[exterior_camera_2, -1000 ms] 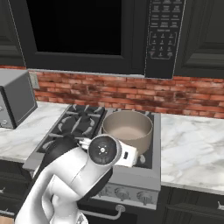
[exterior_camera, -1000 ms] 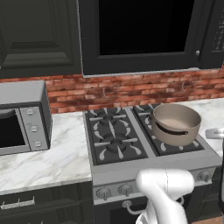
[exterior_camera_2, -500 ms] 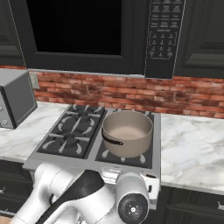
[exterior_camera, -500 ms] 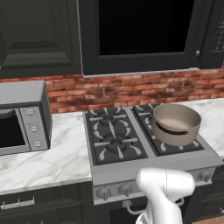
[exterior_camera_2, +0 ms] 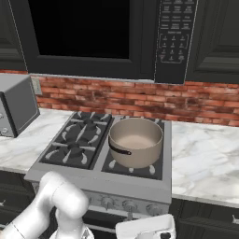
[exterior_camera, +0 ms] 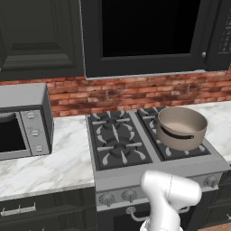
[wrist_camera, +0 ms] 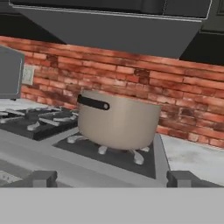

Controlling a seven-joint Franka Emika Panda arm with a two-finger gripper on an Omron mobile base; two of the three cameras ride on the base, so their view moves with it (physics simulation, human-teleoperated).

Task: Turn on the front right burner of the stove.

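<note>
The front right burner [exterior_camera: 191, 149] sat at the near right of the stove's [exterior_camera: 153, 173] black cooktop, largely covered by a tan pot [exterior_camera: 181, 127] with a dark side handle; a few of its grate prongs and pale gaps showed at the pot's foot, also from the right base camera [exterior_camera_2: 133, 169] and from the hand camera [wrist_camera: 116, 154]. The other burners to the left stood bare. Along the stove's steel front panel ran a row of small round silver knobs [exterior_camera_2: 128, 205]. The gripper [wrist_camera: 111, 178] hung low in front of that panel, looking across the cooktop's front edge at the pot [wrist_camera: 117, 119]; its two dark fingertips [wrist_camera: 43, 178] stood well apart at the bottom of the hand camera's picture with nothing between them, so the claw was open. The white arm [exterior_camera: 168, 198] rose before the stove front. A grey countertop oven [exterior_camera: 22, 121] stood on the marble counter [exterior_camera: 54, 158] to the left, with a red brick wall [exterior_camera: 135, 92] behind.
</note>
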